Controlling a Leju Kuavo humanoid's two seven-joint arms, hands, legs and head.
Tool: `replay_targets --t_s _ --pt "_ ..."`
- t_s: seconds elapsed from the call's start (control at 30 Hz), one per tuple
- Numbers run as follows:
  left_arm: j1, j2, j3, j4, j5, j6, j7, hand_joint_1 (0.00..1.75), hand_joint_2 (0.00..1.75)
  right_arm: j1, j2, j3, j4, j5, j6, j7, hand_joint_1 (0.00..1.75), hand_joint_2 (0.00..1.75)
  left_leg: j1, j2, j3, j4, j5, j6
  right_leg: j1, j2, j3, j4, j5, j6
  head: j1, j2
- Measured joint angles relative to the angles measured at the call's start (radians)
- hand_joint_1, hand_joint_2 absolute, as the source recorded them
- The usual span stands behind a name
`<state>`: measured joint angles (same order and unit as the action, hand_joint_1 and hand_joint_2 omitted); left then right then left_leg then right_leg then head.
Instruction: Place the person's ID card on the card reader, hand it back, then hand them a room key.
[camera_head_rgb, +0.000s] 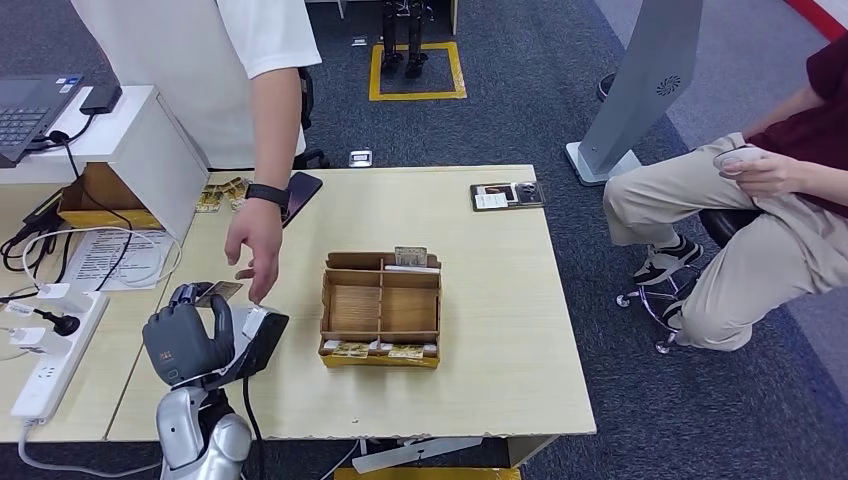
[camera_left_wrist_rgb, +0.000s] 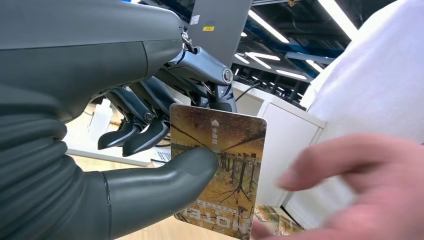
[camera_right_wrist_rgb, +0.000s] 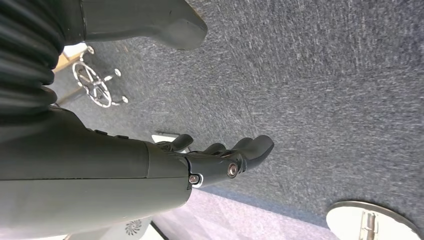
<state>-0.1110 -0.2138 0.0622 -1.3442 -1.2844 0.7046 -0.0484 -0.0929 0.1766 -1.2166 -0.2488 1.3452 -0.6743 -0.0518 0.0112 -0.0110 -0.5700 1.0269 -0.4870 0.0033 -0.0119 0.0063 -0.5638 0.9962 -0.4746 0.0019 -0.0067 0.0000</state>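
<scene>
A pale wooden table (camera_head_rgb: 480, 300) is sitting on dark blue carpet in the head view, with a cardboard organizer box (camera_head_rgb: 381, 310) near its middle. At about eight o'clock from that box, the left hand (camera_head_rgb: 186, 338) is holding up a card (camera_head_rgb: 217, 292) above the table. A person in a white shirt is standing at the far side of the table, and the person's hand (camera_head_rgb: 256, 243) is reaching down toward the card, fingertips just beside it. A dark phone (camera_head_rgb: 300, 192) is lying at eleven o'clock from the box, a second dark phone (camera_head_rgb: 508, 195) at one o'clock, and a white power strip (camera_head_rgb: 55, 350) is lying at the table's left edge. A second person is sitting off to the right.

From the left wrist, the left hand (camera_left_wrist_rgb: 130, 150) is pinching the card (camera_left_wrist_rgb: 222, 165) between thumb and fingers; the card is showing an autumn tree print. The person's hand (camera_left_wrist_rgb: 360, 195) is blurring in close beside its edge.

From the right wrist, the right hand (camera_right_wrist_rgb: 220, 160) is hanging over grey carpet, fingers loosely apart and holding nothing.
</scene>
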Motion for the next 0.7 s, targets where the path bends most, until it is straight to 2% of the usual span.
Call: replay_targets --t_s 0.2,0.23,0.33,0.37,0.4,0.53,0.7 --pt "-0.084 0.022 0.000 0.074 0.036 -0.002 0.040 1.75 1.75 -0.002 0.000 0.010 0.001 0.005 0.001 0.000 0.00 1.75 0.000 0.000 0.000 0.000 0.000 0.000 0.000 0.000 0.000 0.000 0.000 0.000 0.000 0.000" --pt "-0.094 0.025 0.000 0.083 0.045 -0.002 0.041 1.61 1.75 -0.002 0.000 0.010 0.001 0.005 0.001 0.000 0.00 1.75 0.000 0.000 0.000 0.000 0.000 0.000 0.000 0.000 0.000 0.000 0.000 0.000 0.000 0.000" --pt "-0.118 0.030 0.000 0.109 0.083 -0.002 0.032 0.84 1.75 -0.003 0.000 0.012 0.002 0.003 0.001 0.000 0.00 1.75 0.000 0.000 0.000 0.000 0.000 0.000 0.000 0.000 0.000 0.000 0.000 0.000 0.000 0.000" --pt "-0.124 0.031 0.000 0.115 0.096 -0.002 0.025 0.72 1.75 -0.003 0.000 0.012 0.002 0.002 0.000 0.000 0.00 1.75 0.000 0.000 0.000 0.000 0.000 0.000 0.000 0.000 0.000 0.000 0.000 0.000 0.000 0.000" --pt "-0.129 0.031 0.000 0.120 0.105 -0.002 0.019 0.72 1.75 -0.004 0.000 0.013 0.002 0.002 0.000 0.000 0.00 1.75 0.000 0.000 0.000 0.000 0.000 0.000 0.000 0.000 0.000 0.000 0.000 0.000 0.000 0.000" --pt "-0.140 0.030 0.000 0.131 0.120 -0.002 0.003 0.00 1.75 -0.004 0.000 0.019 0.004 -0.002 0.000 0.000 0.00 1.75 0.000 0.000 0.000 0.000 0.000 0.000 0.000 0.000 -0.001 0.000 0.000 0.000 0.000 0.000" --pt "-0.143 0.023 0.000 0.133 0.141 -0.002 -0.027 0.00 1.75 -0.005 0.000 0.023 0.005 -0.006 -0.002 0.000 0.00 1.75 0.000 0.000 0.000 0.000 0.000 0.000 0.000 0.000 -0.001 0.000 0.000 0.000 0.000 0.000"
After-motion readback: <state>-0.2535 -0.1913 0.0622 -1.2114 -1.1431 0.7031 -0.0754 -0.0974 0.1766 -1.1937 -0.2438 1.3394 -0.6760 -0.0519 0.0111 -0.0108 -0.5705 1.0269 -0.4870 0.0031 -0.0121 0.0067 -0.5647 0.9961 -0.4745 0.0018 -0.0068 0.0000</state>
